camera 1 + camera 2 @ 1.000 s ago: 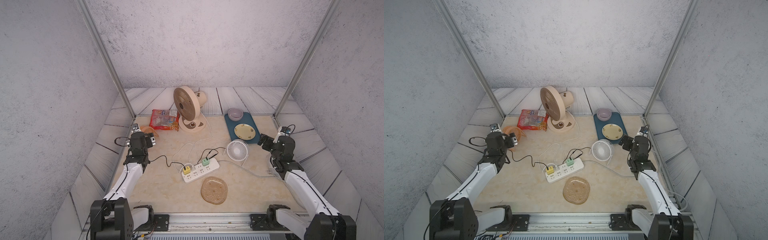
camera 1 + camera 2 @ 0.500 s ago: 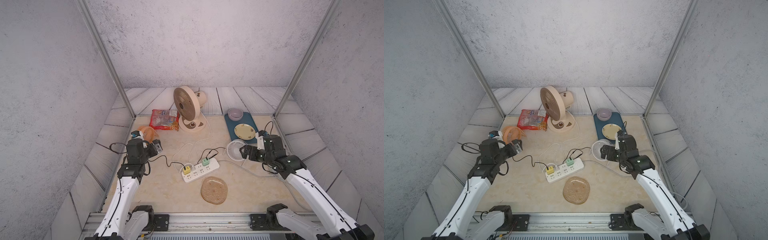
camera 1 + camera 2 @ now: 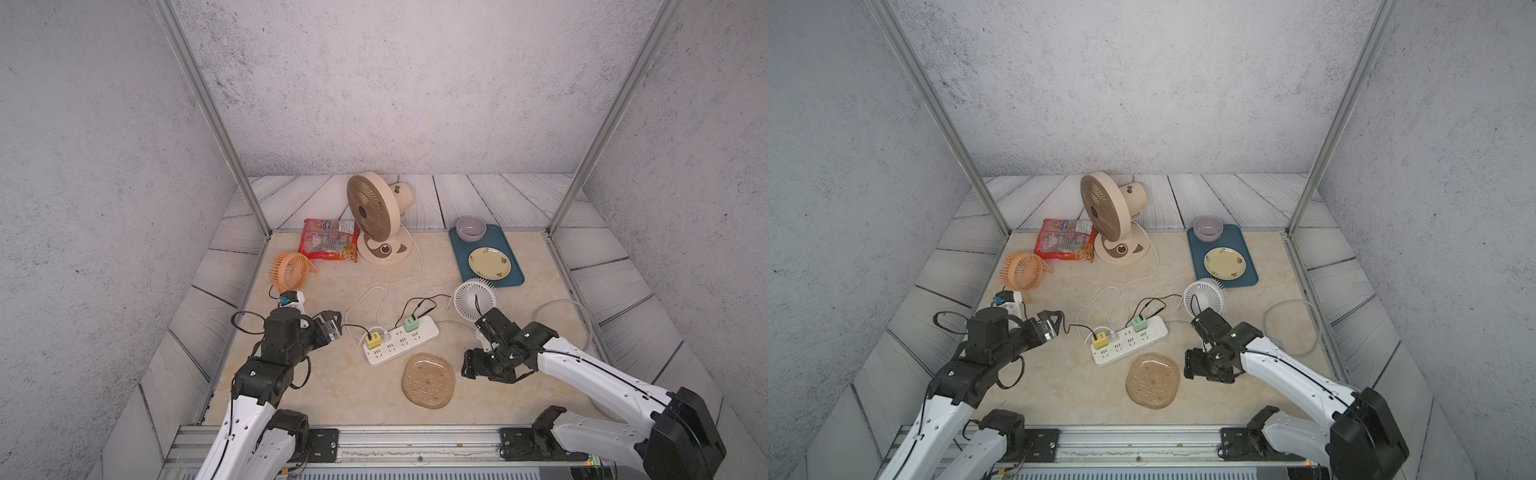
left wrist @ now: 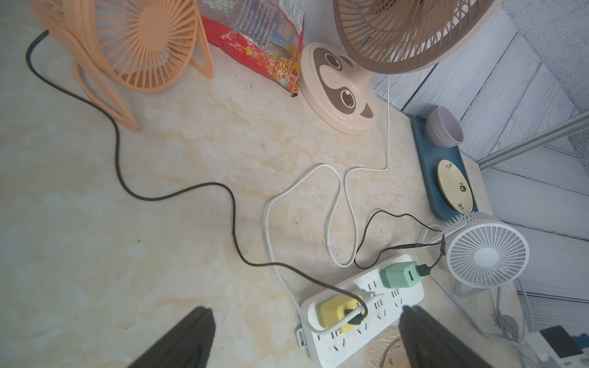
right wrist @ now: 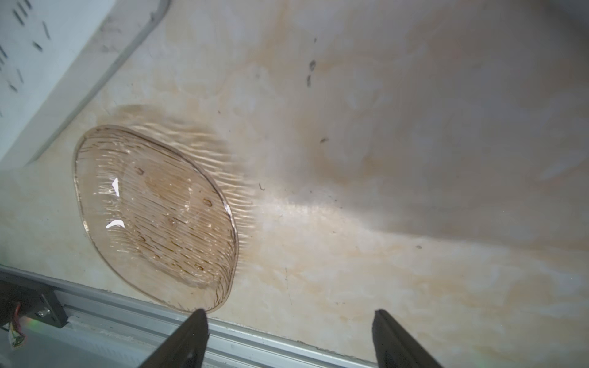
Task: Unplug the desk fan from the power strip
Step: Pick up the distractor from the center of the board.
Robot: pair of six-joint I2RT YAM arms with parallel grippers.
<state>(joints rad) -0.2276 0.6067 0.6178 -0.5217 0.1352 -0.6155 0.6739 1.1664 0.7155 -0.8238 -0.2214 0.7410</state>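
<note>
**Left gripper** [image 4: 306, 309]: jaws stand wide apart with nothing between them. Both dark fingers [image 4: 188, 337] are clear of every object, and no contact is observed. In both top views the gripper [image 3: 330, 326] is off the table surface.

**Power strip** [image 4: 366, 315]: lies flat on the table directly ahead of the left fingertips, near but apart from them. The end closest to this gripper carries a yellow adapter [image 4: 338, 310]. A green adapter [image 4: 400, 274] sits further along, away from the gripper. A white cord [image 4: 331, 223] from the beige desk fan [image 3: 376, 216] comes in to the strip between those two adapters. The fan stands well beyond the strip from this gripper.

**Right gripper** [image 5: 289, 313]: jaws apart, somewhat less wide than the left, and nothing is held. It points down toward the tabletop and touches nothing.

**Amber glass plate** [image 5: 153, 216]: lies just beside the right gripper's fingers, on the side toward the left gripper, without contact. In a top view the strip [image 3: 1129, 338] lies beyond the plate from the right gripper [image 3: 1192, 365], near but apart.
</note>
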